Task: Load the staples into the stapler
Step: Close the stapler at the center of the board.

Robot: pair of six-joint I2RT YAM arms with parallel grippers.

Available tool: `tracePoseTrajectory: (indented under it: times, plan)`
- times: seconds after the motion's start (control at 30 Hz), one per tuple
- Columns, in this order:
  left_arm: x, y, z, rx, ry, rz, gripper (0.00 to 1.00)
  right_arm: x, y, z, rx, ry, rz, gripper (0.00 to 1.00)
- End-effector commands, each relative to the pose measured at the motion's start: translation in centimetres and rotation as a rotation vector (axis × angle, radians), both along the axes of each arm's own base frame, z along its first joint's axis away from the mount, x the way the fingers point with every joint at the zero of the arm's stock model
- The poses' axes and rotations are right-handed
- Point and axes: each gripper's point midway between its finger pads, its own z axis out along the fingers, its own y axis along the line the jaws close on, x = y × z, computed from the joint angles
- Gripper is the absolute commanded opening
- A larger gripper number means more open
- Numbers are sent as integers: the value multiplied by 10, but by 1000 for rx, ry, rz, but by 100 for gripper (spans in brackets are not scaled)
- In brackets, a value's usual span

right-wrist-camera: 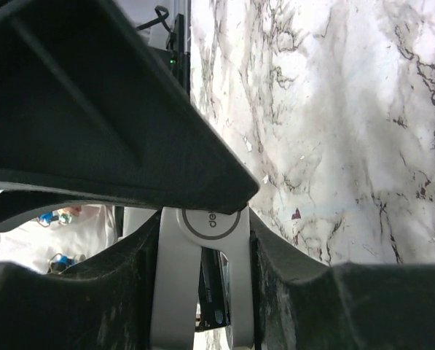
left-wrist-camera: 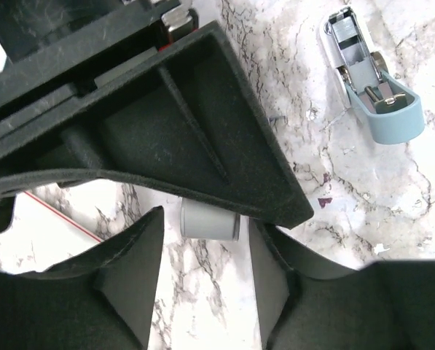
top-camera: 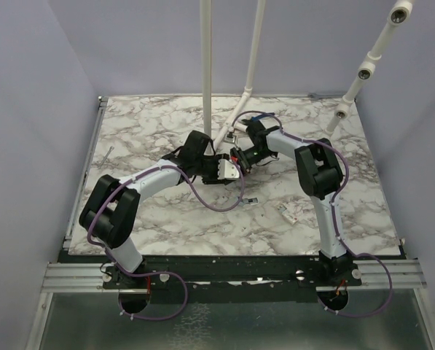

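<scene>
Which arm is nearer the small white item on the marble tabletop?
Right: the right arm rises just beside the small white item; the left arm lies well to its left.

I see a marble-patterned tabletop (top-camera: 348, 146) with white pipes (top-camera: 206, 65) rising over its far side and purple walls (top-camera: 28, 109) around it. A thin stick (top-camera: 108, 154) lies near its left edge. A white piece with a round logo (right-wrist-camera: 172, 292) stands upright.
</scene>
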Motion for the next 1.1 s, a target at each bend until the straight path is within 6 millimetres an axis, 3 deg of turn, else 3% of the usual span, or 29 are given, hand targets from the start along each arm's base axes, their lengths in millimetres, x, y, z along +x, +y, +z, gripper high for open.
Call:
tracePoseTrajectory:
  times: [0.0,0.17,0.3,0.73,0.93,1.0,1.07]
  plan:
    - [-6,3,-7,10,-23,-40,60,-9,5,9,46,-8,29,0]
    - [-14,2,-9,11,-3,-93,84,-8,3,8,29,-50,30,1]
    - [-16,1,-6,-5,2,-110,85,-10,2,5,24,-50,32,1]
    - [-14,-7,-2,-40,42,-132,45,-15,3,12,65,-7,40,0]
    - [-12,-12,0,-56,49,-140,37,-19,4,12,75,22,46,1]
    - [-13,-13,-1,-60,53,-147,27,-20,5,12,79,28,47,1]
    - [-14,-13,-2,-59,54,-153,11,-19,5,14,83,31,47,6]
